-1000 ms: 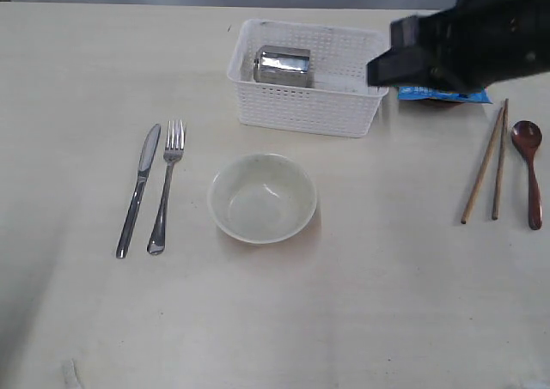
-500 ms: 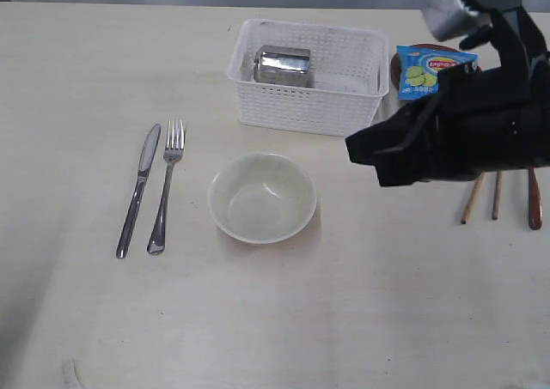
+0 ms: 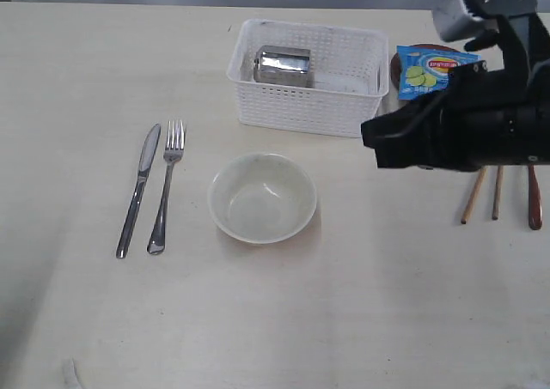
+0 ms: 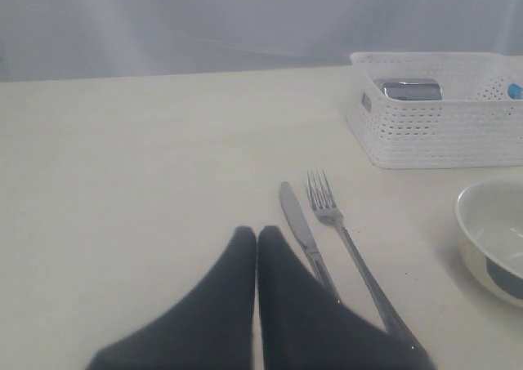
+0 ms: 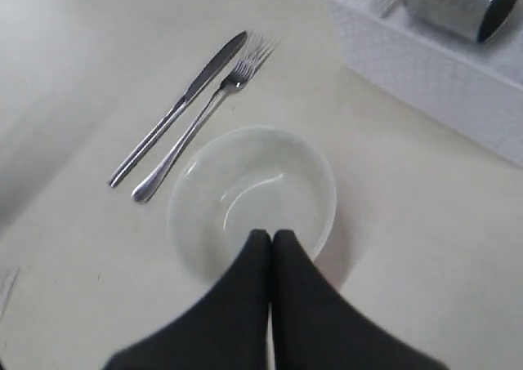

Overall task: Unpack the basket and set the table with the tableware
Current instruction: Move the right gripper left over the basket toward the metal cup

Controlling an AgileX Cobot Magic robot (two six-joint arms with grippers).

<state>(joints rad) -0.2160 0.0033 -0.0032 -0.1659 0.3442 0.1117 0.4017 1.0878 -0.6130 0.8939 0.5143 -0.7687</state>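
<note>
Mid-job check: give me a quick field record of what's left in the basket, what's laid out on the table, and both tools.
in basket: shiny steel cup, on its side in the white perforated plastic basket
left of bowl: steel knife and steel fork, side by side
centre: pale cream bowl, upright, empty
right side: wooden chopsticks and dark red-brown spoon, partly hidden by the arm
beside basket: blue snack packet over small brown round plate
left tool: shut, empty
right tool: shut, empty
</note>
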